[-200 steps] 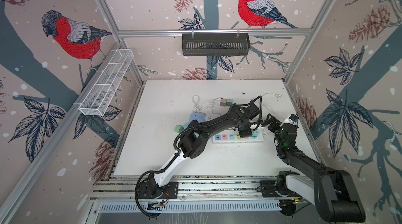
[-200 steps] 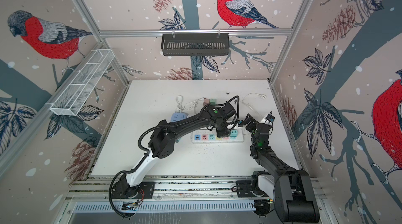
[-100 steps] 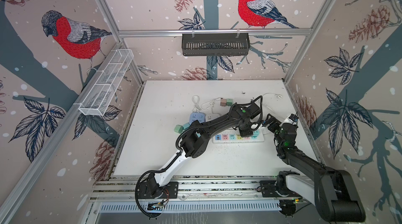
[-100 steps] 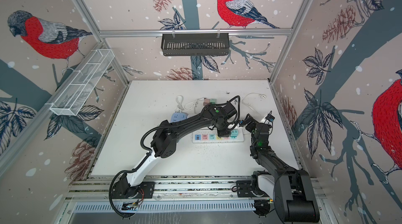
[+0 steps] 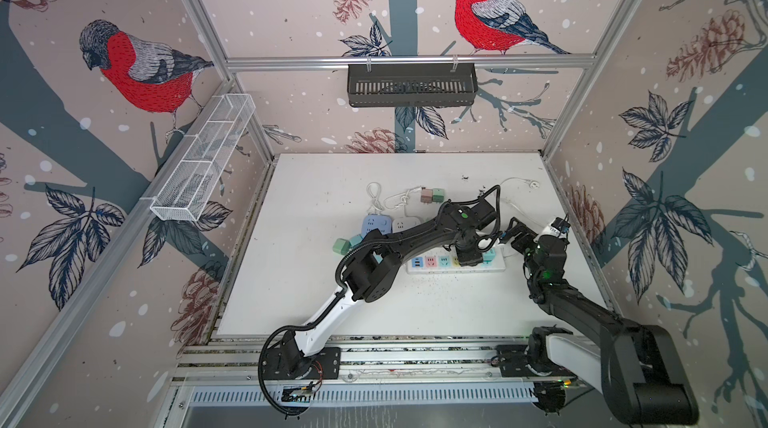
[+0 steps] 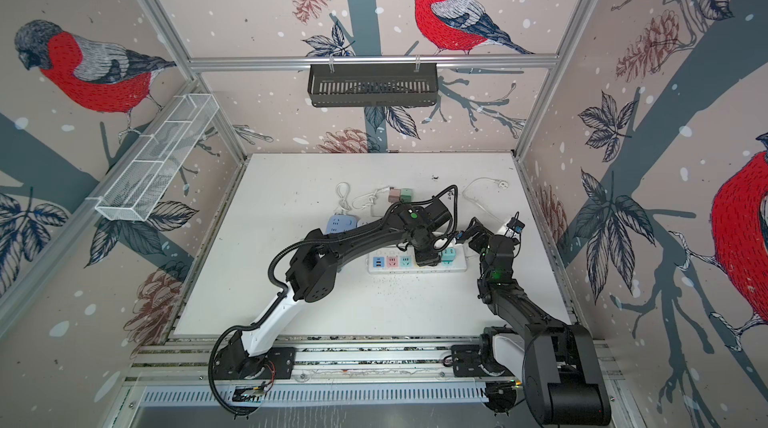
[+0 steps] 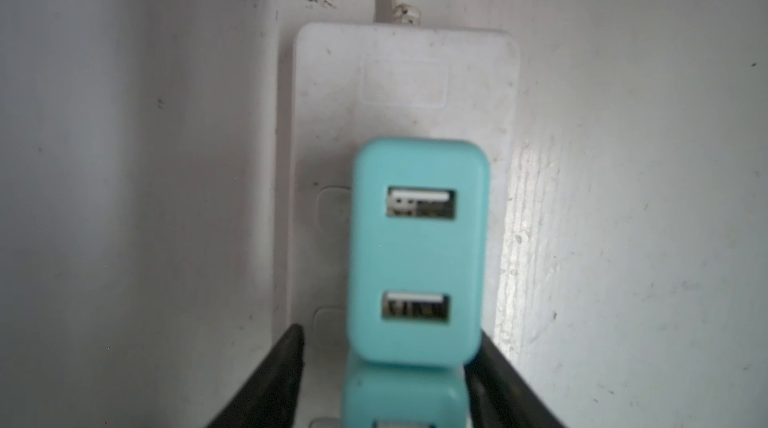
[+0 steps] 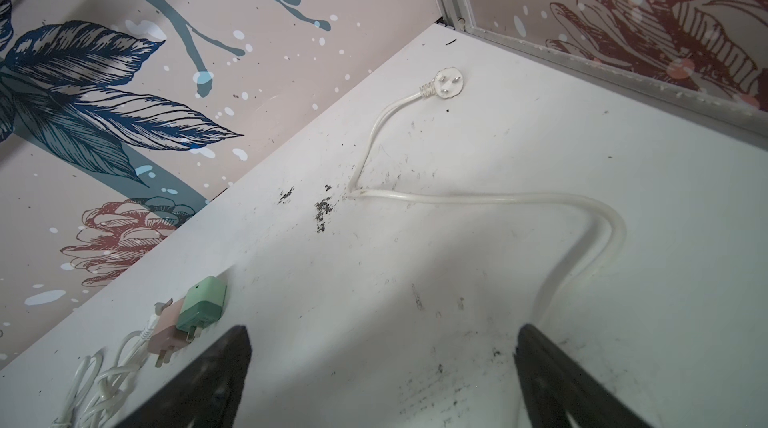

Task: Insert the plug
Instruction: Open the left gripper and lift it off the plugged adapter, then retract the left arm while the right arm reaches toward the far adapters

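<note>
Worktop (image 5: 311, 280) scuffed. Left gripper (image 7: 390, 334): jaws, closer together a second ago, now apart, flanking the teal plug (image 7: 417, 251) unclamped. Right gripper (image 8: 383, 328) gapes empty near the power strip (image 7: 399, 81) cord end. Green charger (image 8: 201, 305) and pink charger (image 8: 168, 336) lie by the far edge. Plug sits in the strip right of centre, apparently fully home; USB ports up, long axis along the strip.

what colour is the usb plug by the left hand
Teal; the plug shows best in the left wrist view.

You've got nothing legible here: no lettering, brand or number shows on the teal charger (image 7: 417, 255), the white power strip (image 7: 399, 85) or the tabletop (image 7: 623, 197).
</note>
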{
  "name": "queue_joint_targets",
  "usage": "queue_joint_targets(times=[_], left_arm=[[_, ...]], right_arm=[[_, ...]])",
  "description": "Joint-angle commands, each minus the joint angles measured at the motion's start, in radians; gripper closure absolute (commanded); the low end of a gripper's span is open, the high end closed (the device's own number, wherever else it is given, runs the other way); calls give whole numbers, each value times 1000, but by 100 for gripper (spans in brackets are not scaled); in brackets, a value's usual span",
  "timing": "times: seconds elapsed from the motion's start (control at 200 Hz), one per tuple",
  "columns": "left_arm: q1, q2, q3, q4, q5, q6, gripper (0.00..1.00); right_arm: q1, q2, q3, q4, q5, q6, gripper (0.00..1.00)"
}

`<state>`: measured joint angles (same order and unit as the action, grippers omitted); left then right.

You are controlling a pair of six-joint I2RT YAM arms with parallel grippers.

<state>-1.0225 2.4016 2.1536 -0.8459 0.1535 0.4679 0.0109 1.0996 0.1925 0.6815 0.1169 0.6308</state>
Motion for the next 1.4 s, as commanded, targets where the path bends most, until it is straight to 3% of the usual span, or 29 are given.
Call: queue_joint_targets(times=[0.0, 0.215, 0.43, 0.54, 0.665, 0.775, 0.891, 0.996, 1.106, 1.141, 1.296, 1.396], left_arm=[[-1, -83, -42, 82, 23, 19, 2], [0, -279, -224, 257, 33, 4, 2], [-1, -626, -615, 612, -6, -74, 2], [1, -856, -897, 859, -156, -145, 2], [8, -1138, -1279, 1256, -347, -182, 2], [14, -1346, -1503, 1393, -440, -222, 2], [15, -1501, -1645, 1432, -650, -328, 2], [16, -1569, -1681, 1374, -899, -480, 2], [14, -1591, -1608, 1106, -1169, -863, 3], [15, -1596, -1592, 1042, -1180, -948, 2], [14, -1590, -1594, 1019, -1137, -1052, 2], [15, -1580, -1603, 1064, -1092, -981, 2]], right_arm=[[2, -14, -4, 14, 15, 7, 0], [2, -6, 0, 18, 12, 2, 0], [4, 0, 19, -10, -4, -9, 0], [0, -34, -5, 7, -9, -8, 0], [-1, -54, -27, 28, -10, -8, 0], [4, -38, -23, 53, -41, -22, 0], [15, -31, 20, -26, -4, -12, 0], [15, -36, 96, -232, 77, 95, 0], [9, -58, 172, -418, 93, 188, 0], [10, -71, 195, -457, 74, 197, 0], [8, -166, 254, -497, -87, 146, 0], [6, -240, 210, -413, -121, 150, 0]])
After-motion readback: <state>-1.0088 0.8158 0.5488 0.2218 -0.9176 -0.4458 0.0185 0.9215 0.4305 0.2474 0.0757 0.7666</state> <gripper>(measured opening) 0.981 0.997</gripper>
